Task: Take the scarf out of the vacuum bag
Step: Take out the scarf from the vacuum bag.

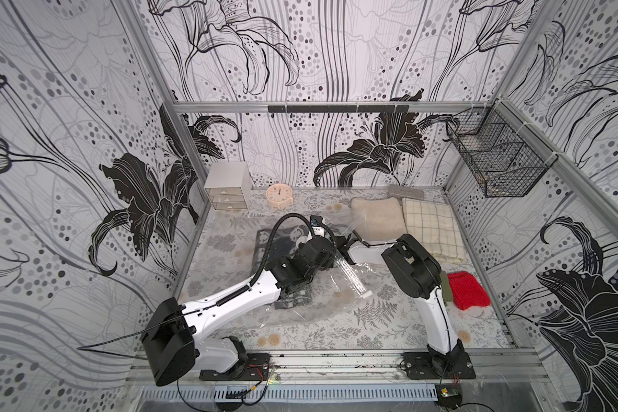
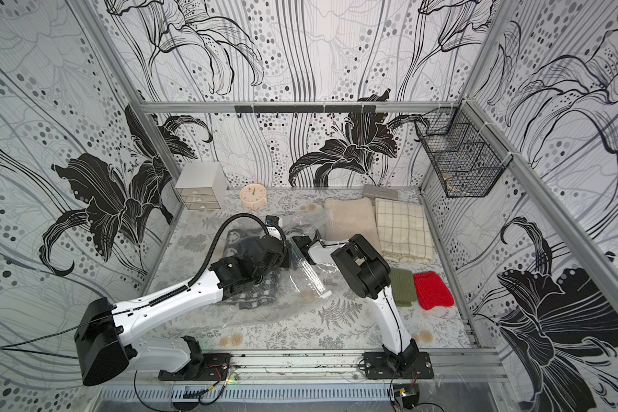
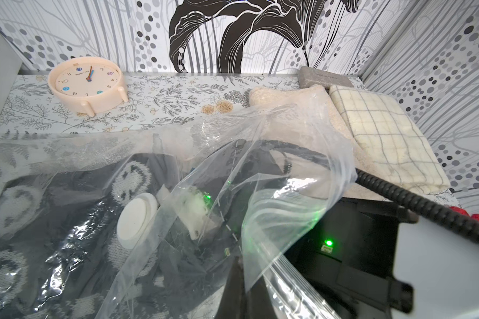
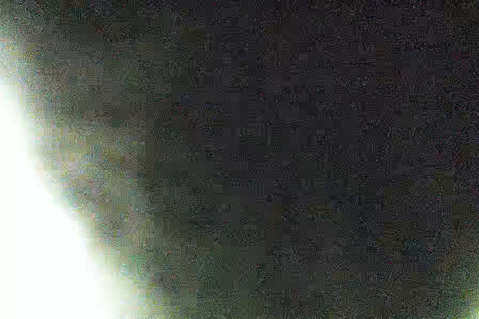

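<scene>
Clamped shut with the left hand (image 3: 234, 287) on the upper film of the vacuum bag (image 3: 288, 132) at its raised mouth. In through the mouth with the right hand (image 3: 188, 207), nearer the scarf (image 3: 67, 198); grip impossible to tell through plastic. Just left, inside the bag: the scarf, lengthwise near to far.

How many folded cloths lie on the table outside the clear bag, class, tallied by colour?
Cream: 2, the fluffy towel and the checked cloth
Green: 1, the green knit
Red: 1, the red knit
Total: 4
</scene>
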{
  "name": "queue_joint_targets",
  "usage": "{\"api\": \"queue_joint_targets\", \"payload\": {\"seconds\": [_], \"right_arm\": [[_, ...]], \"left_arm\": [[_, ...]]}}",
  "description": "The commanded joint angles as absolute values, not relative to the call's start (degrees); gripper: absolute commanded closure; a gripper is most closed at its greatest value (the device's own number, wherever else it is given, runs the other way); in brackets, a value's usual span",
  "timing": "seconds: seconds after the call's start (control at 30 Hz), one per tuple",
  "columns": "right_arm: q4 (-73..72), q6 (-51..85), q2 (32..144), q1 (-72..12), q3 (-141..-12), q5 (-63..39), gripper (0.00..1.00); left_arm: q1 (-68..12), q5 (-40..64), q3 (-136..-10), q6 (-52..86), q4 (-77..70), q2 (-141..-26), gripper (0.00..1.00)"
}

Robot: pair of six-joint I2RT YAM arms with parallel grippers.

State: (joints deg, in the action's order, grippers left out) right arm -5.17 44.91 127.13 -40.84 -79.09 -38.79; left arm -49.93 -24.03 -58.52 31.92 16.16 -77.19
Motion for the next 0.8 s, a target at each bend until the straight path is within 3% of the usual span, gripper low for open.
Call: {"api": "queue_joint_targets", "payload": {"seconds": [0.0, 0.77], "right_arm": [[-2.1, 43.2, 124.7, -39.3, -75.8, -37.6, 1.00], [0.5, 39.2, 120.8, -36.5, -68.1, -33.9, 1.00]], "left_arm": [[-49.7, -23.9, -58.3, 32.5, 14.4, -77.8, 1.00], [-49.7, -22.4, -58.5, 33.6, 14.8, -79.3, 1.00]]}}
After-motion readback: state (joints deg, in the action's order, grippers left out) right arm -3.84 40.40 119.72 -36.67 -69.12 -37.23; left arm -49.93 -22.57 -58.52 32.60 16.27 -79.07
